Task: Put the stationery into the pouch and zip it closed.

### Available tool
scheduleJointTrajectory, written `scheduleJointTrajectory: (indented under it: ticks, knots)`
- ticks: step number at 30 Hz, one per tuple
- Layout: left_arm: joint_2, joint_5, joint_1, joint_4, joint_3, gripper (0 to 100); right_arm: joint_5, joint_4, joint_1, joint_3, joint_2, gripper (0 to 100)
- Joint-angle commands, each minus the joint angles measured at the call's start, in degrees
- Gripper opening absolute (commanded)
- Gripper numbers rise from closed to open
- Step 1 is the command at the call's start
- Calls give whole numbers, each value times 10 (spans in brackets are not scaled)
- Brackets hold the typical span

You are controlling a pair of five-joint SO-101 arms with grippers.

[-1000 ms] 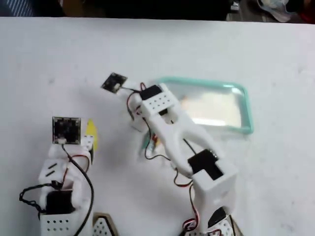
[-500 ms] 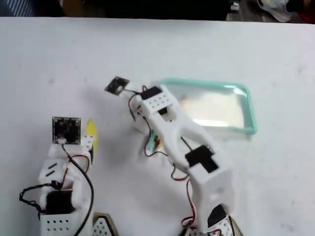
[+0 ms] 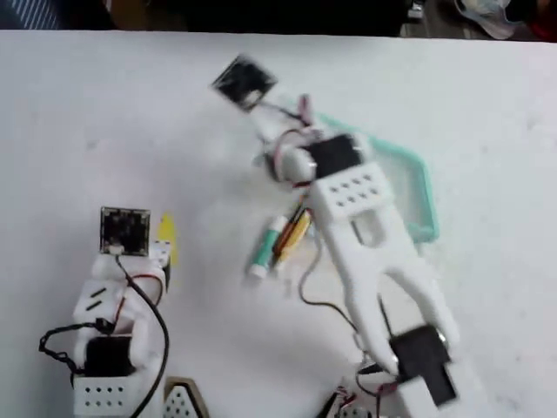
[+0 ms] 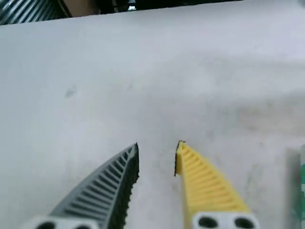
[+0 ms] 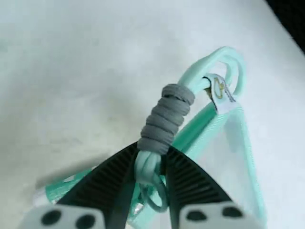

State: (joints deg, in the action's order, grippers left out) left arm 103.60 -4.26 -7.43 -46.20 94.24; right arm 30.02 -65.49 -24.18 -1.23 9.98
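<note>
Clamping the pouch (image 5: 231,152) by its grey-wrapped cord (image 5: 167,117) are the right jaws; the left jaws stand slightly apart

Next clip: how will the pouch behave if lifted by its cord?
Probably floppy: the pouch has thin clear walls and a soft-looking mint rim. Pinched by its cord in the right hand, it would likely dangle and swing. It seems light, pens lying outside.

Pouch (image 3: 425,196) half behind the right arm (image 3: 365,218), pens (image 3: 265,246) partly too
</note>
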Motion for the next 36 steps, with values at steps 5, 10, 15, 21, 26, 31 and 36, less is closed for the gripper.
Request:
scheduleJointTrajectory:
  ticks: [5,10,15,21,26,31,36]
  knots:
    - [10,-25,14,20,-5,150,-2,-2,51,12,149,38]
    - [10,-27,14,19,-6,150,-58,-2,77,11,213,38]
    - [10,-27,14,19,-8,151,-82,-8,80,-4,245,38]
    - [10,-27,62,-14,-52,159,-82,-36,81,-50,266,38]
    - [10,-27,149,-96,-147,252,-82,-51,82,-62,330,38]
    - [10,-24,225,-107,-226,237,-86,-40,77,-67,393,37]
    - [10,-23,375,-116,-228,237,-92,-59,65,-68,396,37]
